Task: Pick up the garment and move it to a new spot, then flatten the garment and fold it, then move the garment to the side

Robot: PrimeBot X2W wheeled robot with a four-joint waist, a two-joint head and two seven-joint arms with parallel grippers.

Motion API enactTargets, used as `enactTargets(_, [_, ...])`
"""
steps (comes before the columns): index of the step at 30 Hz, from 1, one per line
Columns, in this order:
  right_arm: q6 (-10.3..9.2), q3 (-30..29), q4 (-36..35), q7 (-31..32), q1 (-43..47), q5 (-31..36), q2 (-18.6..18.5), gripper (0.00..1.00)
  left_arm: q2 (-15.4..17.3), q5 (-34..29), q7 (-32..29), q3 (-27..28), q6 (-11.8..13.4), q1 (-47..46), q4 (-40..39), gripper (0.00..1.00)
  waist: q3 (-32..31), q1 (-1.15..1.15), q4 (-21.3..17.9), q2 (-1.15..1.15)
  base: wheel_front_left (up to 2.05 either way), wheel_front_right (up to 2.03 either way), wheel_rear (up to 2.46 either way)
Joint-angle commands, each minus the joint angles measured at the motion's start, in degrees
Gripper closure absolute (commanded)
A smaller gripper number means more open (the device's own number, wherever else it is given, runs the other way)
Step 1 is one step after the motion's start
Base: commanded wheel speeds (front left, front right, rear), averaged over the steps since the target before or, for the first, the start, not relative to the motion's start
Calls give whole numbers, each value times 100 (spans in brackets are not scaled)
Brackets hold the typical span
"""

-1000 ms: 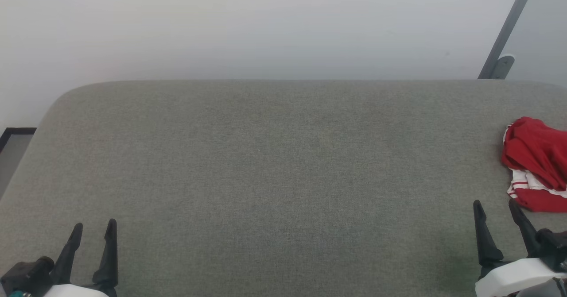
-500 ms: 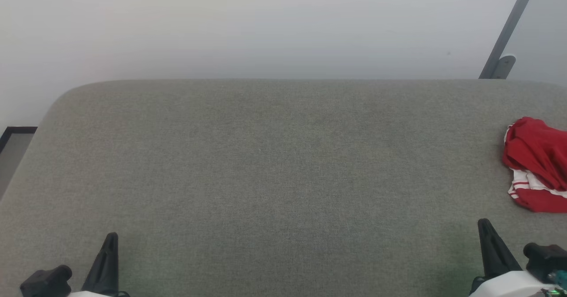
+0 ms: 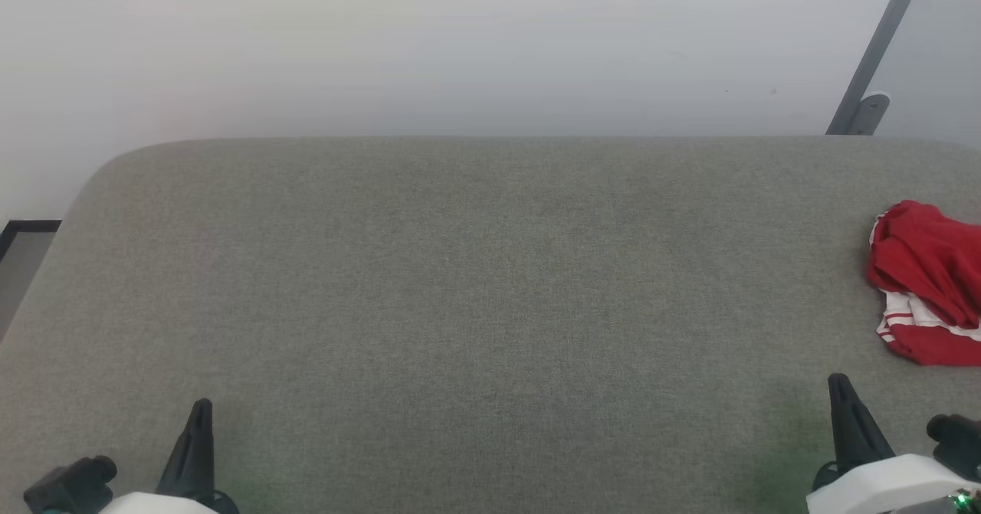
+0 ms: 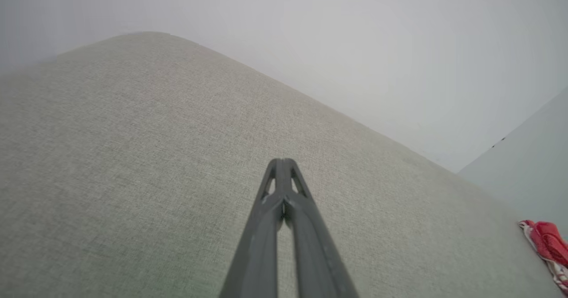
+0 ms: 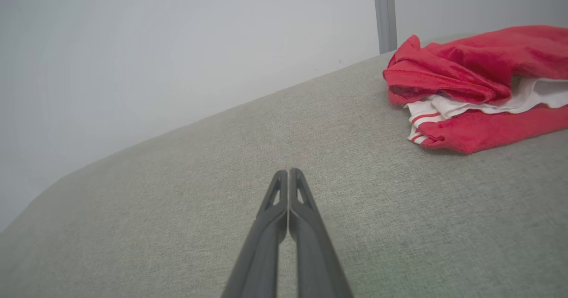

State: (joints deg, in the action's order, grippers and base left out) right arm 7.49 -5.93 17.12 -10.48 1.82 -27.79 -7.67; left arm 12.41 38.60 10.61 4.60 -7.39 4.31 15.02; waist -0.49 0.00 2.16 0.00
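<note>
Garment (image 5: 466, 80) lies crumpled at the grey fabric surface's (image 3: 460, 269) right edge; left gripper (image 4: 282, 161) and right gripper (image 5: 288, 171) are both clenched on nothing.

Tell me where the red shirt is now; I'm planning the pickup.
The shirt lies bunched at the right edge of the head view on the grey fabric surface, just ahead and right of the right gripper, not touching it.

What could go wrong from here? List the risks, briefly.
1. The shirt lies bunched in layers, so a pinch may lift only one fold.
2. The right gripper is shut; it would probably shove the shirt unless it opens first.
3. The left gripper, also shut, sits far from the shirt.
</note>
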Motion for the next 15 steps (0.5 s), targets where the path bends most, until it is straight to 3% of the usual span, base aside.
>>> enactTargets(1, [0,-20,-112,69,-187,-272,-24,100,34,220,-68,51,-2,-211,-90,100,1,0,-4,0,0,0,0])
enactTargets(15, [0,-25,-165,387,-313,-1494,76,100,-157,1236,-392,81,-4,-385,-99,100,9,0,-31,0,0,0,0])
